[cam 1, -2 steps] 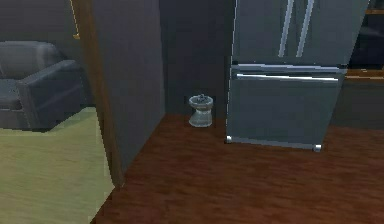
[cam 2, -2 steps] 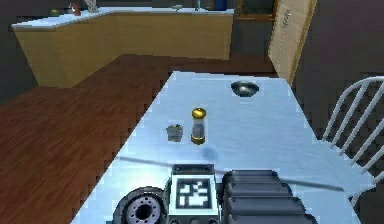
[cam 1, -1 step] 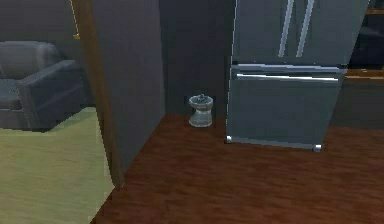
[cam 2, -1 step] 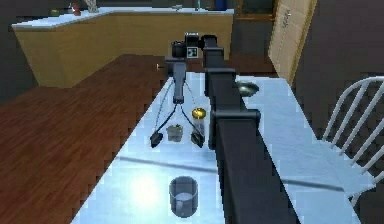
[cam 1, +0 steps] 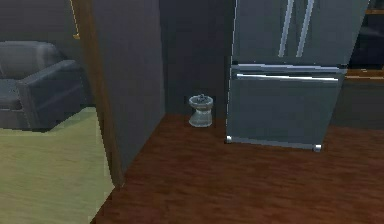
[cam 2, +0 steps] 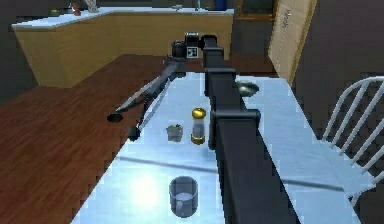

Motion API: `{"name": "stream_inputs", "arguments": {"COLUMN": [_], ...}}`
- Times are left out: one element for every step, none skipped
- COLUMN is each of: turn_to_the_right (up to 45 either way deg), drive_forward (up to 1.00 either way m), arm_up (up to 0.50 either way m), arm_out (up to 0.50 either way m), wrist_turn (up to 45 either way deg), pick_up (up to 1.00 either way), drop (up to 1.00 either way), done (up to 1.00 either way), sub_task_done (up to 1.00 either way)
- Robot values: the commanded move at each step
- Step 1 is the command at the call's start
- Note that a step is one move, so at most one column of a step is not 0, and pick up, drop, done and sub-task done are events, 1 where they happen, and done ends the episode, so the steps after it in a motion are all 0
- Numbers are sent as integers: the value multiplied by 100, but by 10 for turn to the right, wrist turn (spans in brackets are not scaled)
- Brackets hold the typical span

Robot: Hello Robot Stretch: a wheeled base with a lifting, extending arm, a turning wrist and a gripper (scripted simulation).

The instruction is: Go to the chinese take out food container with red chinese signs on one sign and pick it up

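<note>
Forward view: a steel fridge [cam 1: 285, 90] stands on the right against a dark wall. A small pale bin [cam 1: 201, 112] sits on the wood floor [cam 1: 230, 180] just left of it. A dark wall end [cam 1: 130, 80] divides the scene. Beyond it, on the left, are a grey sofa [cam 1: 40, 85] and a pale green carpet [cam 1: 45, 160].

Arm side view: the dark arm [cam 2: 235, 140] reaches out across a pale blue counter [cam 2: 300, 150]. At the arm's far end are white marker squares [cam 2: 190, 46]. From there the jaws slant back toward the counter's left edge on two thin fingers [cam 2: 152, 90]. Only bare counter and wood floor lie behind the tips, so the jaws hold nothing. Whether they are released or clenched cannot be told.

Near the counter's middle, just left of the arm, stands a bottle with a yellow cap [cam 2: 199, 127]. Beside it, toward the left edge, is a small pale tub [cam 2: 175, 132], too small to tell whether it is the take out container. A clear glass [cam 2: 183, 195] stands near the near edge. A bowl [cam 2: 247, 90] sits by the far edge, right of the arm. A white chair [cam 2: 355, 120] stands at the right edge. Tan kitchen cabinets [cam 2: 80, 45] line the background.
</note>
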Motion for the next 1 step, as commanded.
{"name": "stream_inputs", "arguments": {"turn_to_the_right": [0], "drive_forward": [0], "arm_up": [0], "arm_out": [0], "wrist_turn": [450], "pick_up": [0], "drop": [0], "done": [0], "sub_task_done": [0]}}
